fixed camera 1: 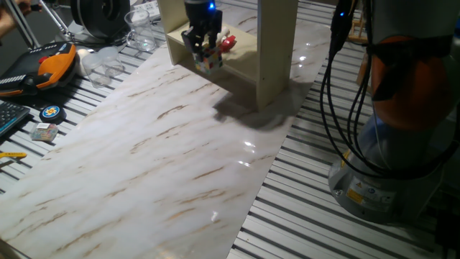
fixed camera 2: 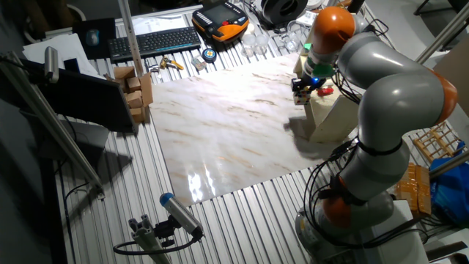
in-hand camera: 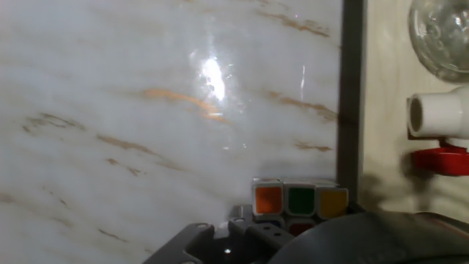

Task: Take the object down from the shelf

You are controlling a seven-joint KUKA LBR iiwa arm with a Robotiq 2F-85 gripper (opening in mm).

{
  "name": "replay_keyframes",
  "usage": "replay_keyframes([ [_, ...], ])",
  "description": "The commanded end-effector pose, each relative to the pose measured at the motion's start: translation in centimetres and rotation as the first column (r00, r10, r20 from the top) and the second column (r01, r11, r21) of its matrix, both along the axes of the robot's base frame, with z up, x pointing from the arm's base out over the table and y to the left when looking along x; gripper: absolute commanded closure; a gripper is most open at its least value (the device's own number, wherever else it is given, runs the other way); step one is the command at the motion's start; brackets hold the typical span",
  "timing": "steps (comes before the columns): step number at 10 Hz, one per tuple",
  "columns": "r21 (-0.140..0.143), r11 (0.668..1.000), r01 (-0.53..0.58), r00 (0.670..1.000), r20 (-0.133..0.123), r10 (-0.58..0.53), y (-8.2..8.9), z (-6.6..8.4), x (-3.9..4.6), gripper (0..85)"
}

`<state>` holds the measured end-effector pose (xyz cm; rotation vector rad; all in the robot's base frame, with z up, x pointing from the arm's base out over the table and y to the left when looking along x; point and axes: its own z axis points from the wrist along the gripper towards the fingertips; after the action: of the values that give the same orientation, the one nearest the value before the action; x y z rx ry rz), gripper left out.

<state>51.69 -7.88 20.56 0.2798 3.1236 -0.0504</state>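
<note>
gripper [fixed camera 1: 203,44] clamping cube [fixed camera 1: 208,57], beside shelf [fixed camera 1: 277,50]

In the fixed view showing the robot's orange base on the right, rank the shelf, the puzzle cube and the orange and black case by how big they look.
1. shelf
2. orange and black case
3. puzzle cube, held in the hand

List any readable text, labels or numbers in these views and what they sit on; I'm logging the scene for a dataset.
None can be read.
Yellow label on the robot base: print too small.
Round blue-and-yellow disc on the slatted bench: marking blurred.
Keyboard: key legends too small.
Puzzle cube in the gripper: plain coloured stickers, no text.
</note>
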Motion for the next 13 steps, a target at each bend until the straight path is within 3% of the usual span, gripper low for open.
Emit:
replay_keyframes([
  [1,-0.004,1.000,0.000,1.000,0.000,0.000,0.4,-0.1,0.13,85.0],
  [5,0.008,1.000,0.004,1.000,0.028,-0.004,2.3,-1.6,0.57,85.0],
  [13,0.012,0.999,0.043,0.998,0.048,-0.044,5.9,-4.3,0.69,85.0],
])
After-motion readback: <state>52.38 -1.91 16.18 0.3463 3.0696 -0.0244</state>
